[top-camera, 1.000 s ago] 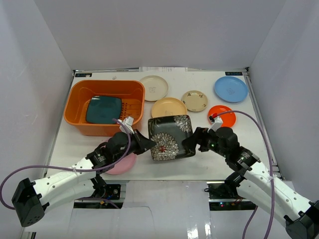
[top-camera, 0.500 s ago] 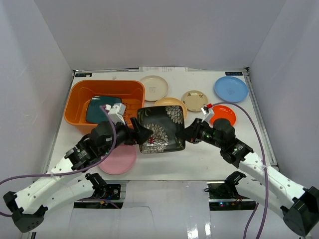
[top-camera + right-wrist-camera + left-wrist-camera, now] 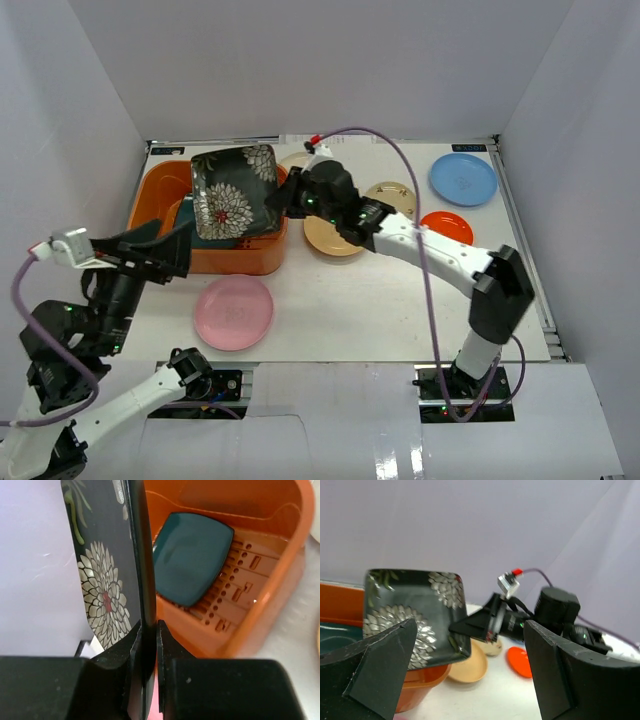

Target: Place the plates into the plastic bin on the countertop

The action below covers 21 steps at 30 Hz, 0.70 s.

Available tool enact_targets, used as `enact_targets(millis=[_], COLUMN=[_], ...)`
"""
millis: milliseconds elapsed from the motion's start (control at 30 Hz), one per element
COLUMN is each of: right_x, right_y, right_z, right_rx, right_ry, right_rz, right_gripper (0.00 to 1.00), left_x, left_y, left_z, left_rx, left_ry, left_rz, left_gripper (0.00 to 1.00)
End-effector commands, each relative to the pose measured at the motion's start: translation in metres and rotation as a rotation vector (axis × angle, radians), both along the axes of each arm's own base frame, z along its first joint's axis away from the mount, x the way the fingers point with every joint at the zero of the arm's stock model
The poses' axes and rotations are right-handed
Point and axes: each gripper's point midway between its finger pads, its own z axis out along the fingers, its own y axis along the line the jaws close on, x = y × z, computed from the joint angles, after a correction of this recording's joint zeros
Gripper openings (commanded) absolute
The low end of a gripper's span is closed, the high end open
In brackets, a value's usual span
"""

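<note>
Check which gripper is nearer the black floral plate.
Right. The right gripper is clamped on the edge of the black floral plate over the orange bin; the left gripper hangs open, apart from it, on its near side.

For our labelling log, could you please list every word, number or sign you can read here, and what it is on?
No text is legible.
A small dark label, back left corner of the flat white countertop: too small to read.
A second dark label, back right corner: too small to read.
The square black floral plate: flower pattern only, no writing.
</note>
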Motion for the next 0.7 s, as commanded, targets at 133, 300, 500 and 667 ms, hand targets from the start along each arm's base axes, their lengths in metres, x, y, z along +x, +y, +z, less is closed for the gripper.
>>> enact_targets(millis=[133, 300, 500, 667], right_x=[0.063, 0.070, 0.070, 0.061], right_y=[0.085, 0.123, 0.124, 0.129], right_z=[0.067, 0.003, -0.040, -0.057], right_rx=[0.215, 0.147, 0.075, 0.010], right_ry=[-0.099, -0.010, 0.034, 0.023], right_rz=[-0.208, -0.211, -0.231, -0.212], right_gripper=[0.08, 0.08, 0.08, 0.40], left_x=[0.026, 0.024, 0.022, 0.020], left_y=[-0.027, -0.027, -0.034, -0.044], left_z=[-0.047, -0.038, -0.045, -0.048], left_rx=[0.204, 0.210, 0.207, 0.202], left_ry=[0.054, 0.009, 0.009, 0.025], left_rz=[0.015, 0.013, -0.029, -0.079], left_gripper=[0.98, 0.98, 0.98, 0.98])
